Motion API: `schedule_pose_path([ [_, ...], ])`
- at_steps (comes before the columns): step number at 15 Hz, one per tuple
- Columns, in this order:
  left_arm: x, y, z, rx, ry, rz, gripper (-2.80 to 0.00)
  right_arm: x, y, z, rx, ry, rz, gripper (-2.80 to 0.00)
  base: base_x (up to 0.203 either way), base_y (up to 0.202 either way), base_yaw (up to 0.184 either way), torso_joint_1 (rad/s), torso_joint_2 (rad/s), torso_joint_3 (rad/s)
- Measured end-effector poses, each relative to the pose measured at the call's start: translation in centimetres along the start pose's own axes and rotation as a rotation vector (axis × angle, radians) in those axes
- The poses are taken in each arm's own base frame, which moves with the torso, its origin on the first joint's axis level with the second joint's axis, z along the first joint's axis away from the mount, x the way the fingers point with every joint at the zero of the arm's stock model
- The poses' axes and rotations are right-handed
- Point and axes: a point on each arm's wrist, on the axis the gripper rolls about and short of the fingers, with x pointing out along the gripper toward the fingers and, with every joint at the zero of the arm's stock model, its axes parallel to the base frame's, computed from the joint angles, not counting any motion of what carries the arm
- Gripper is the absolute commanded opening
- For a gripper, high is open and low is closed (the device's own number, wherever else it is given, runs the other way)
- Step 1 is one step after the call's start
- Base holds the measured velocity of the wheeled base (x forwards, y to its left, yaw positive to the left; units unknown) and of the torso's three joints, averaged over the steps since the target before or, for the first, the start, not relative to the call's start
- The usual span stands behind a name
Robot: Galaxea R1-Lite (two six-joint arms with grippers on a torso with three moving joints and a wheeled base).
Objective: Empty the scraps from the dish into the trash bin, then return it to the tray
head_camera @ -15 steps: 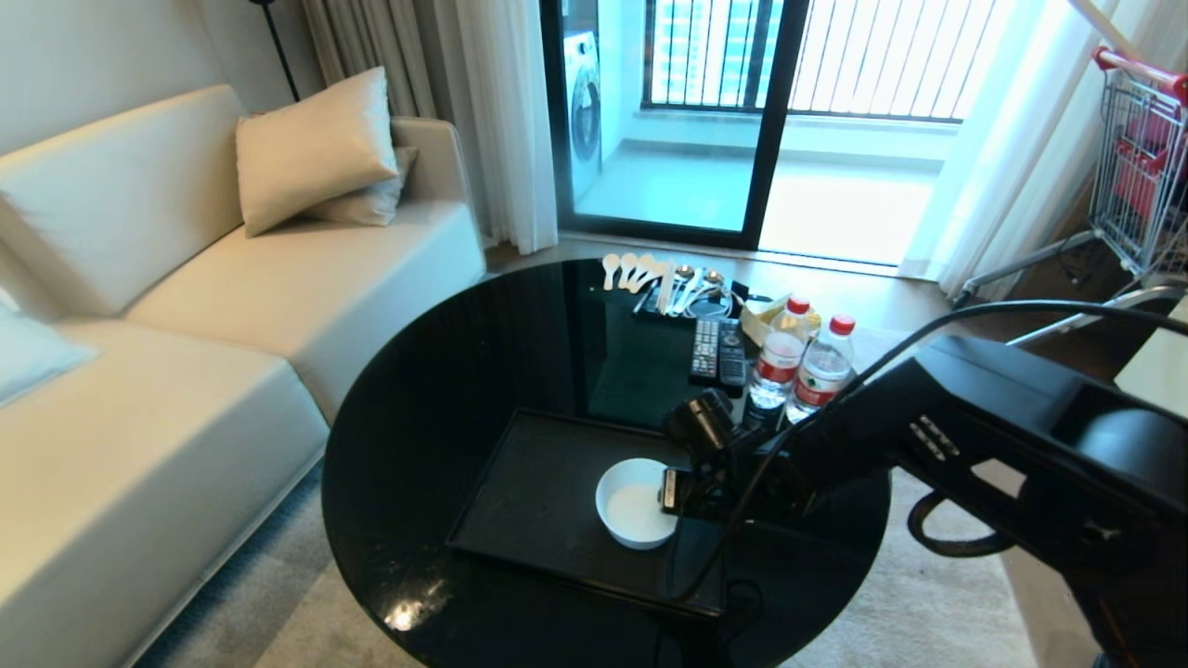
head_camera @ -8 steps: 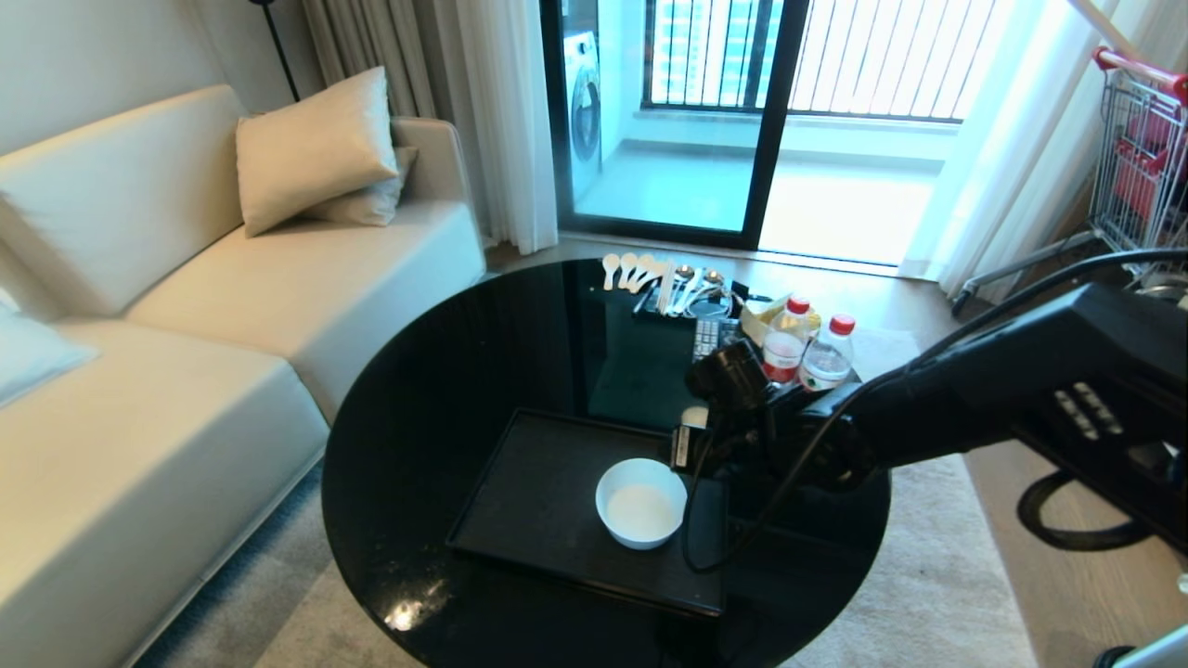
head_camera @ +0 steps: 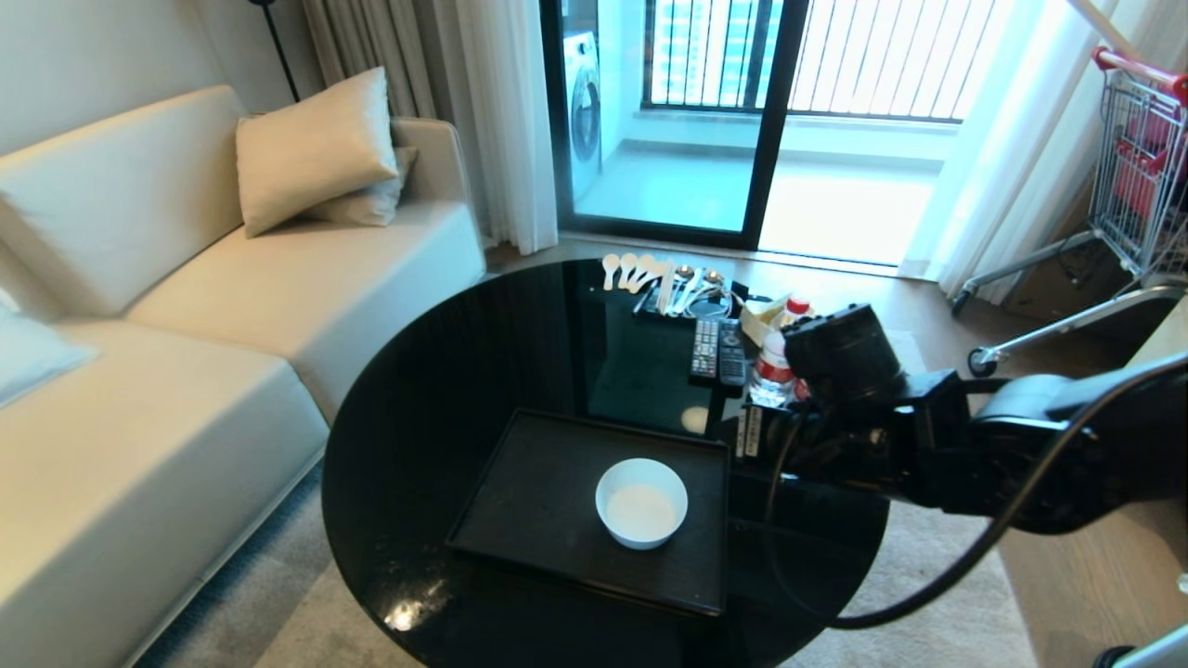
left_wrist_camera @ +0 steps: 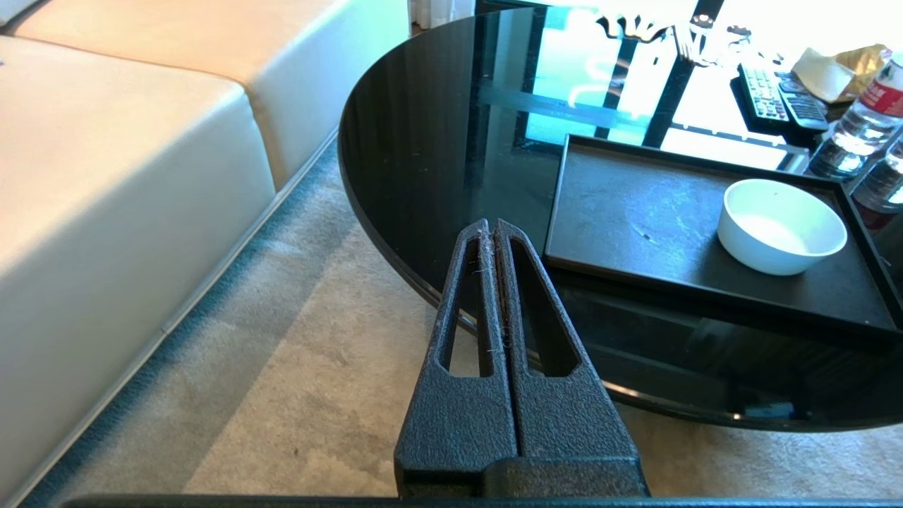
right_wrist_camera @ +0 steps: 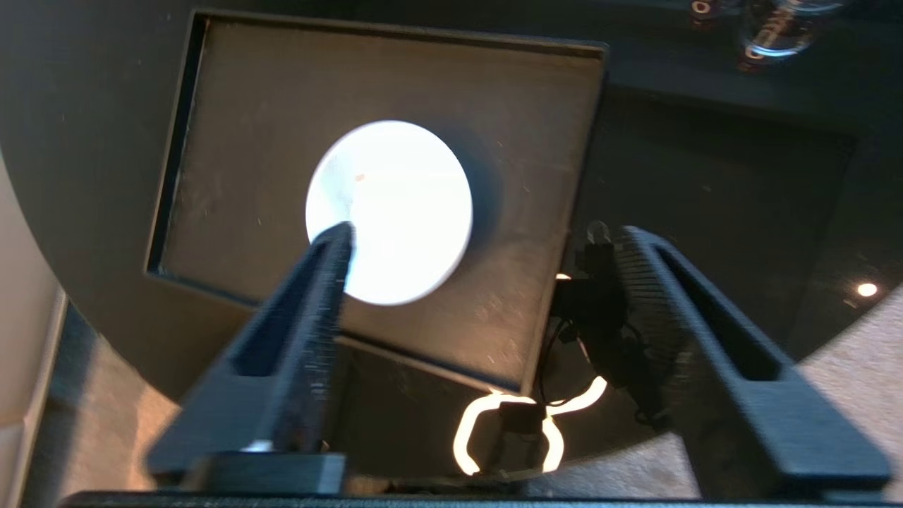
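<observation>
One white bowl (head_camera: pixel 641 502) sits upright and empty on the tray (head_camera: pixel 529 520); right gripper (right_wrist_camera: pixel 480 243) hovers above it, spread wide, holding nothing.

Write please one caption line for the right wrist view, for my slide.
Open right gripper above the small white round bowl, which sits empty on the flat black rectangular tray.

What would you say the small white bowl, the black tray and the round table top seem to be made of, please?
Small round white bowl: probably glazed ceramic, though melamine would look alike; smooth with a soft sheen.
Flat rectangular black tray: matte, faintly scuffed; likely plastic or coated wood.
Round black table top: likely glass or high-gloss lacquer; it mirrors the window.
</observation>
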Motion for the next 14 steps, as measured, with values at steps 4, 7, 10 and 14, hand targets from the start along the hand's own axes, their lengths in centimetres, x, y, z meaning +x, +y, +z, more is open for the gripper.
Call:
schedule_pose_path([
  [4, 0.0, 0.0, 0.0, 0.000, 0.000, 0.000, -2.80, -3.8, -1.9, -1.0, -0.061, -0.050, 0.026, -2.80, 0.000, 0.000, 0.000, 0.000, 0.00, 0.000],
  [7, 0.0, 0.0, 0.0, 0.000, 0.000, 0.000, -2.80, -6.1, -4.2, -1.8, -0.068, -0.072, -0.013, -2.80, 0.000, 0.000, 0.000, 0.000, 0.00, 0.000],
  [10, 0.0, 0.0, 0.0, 0.000, 0.000, 0.000, -2.80, -8.3, -7.9, -1.8, 0.002, -0.148, -0.102, -2.80, 0.000, 0.000, 0.000, 0.000, 0.00, 0.000],
  [14, 0.0, 0.0, 0.0, 0.000, 0.000, 0.000, -2.80, -11.7, -13.3, -2.9, 0.100, -0.380, -0.227, -2.80, 0.000, 0.000, 0.000, 0.000, 0.00, 0.000],
])
